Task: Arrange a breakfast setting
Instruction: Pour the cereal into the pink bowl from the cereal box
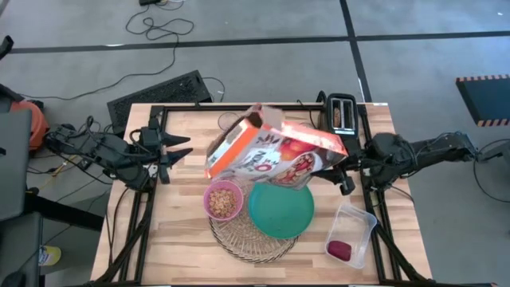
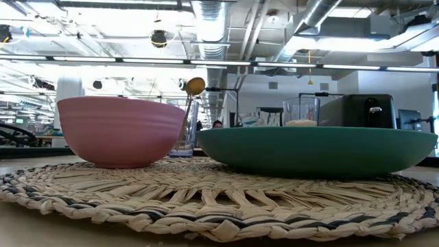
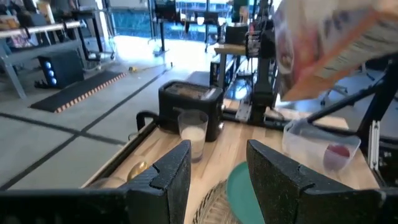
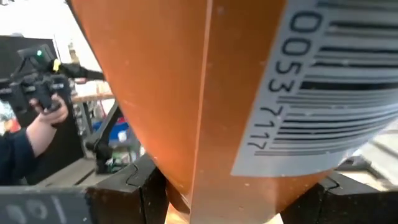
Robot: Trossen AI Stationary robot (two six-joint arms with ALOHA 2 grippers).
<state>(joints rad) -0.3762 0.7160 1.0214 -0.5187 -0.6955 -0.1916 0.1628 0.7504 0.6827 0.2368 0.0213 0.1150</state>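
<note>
An orange cereal box hangs tilted above the table's middle, and my right gripper is shut on its right end. Its open top points toward the table's left. Below it a small pink bowl holding cereal and a teal plate rest side by side on the round wicker mat. A gold spoon stands up by a clear glass behind the bowl. My left gripper waits open at the table's left, touching nothing. My right gripper pinches the cereal box between its two fingers at the closed end, by the barcode panel. The fingers come in about level from the table's right. The box is lifted clear of the table and slants across above the bowl and plate.
A black toaster stands at the far right corner. A clear plastic tub with a dark-red fruit sits at the near right. A person's hand shows in the room beyond the table.
</note>
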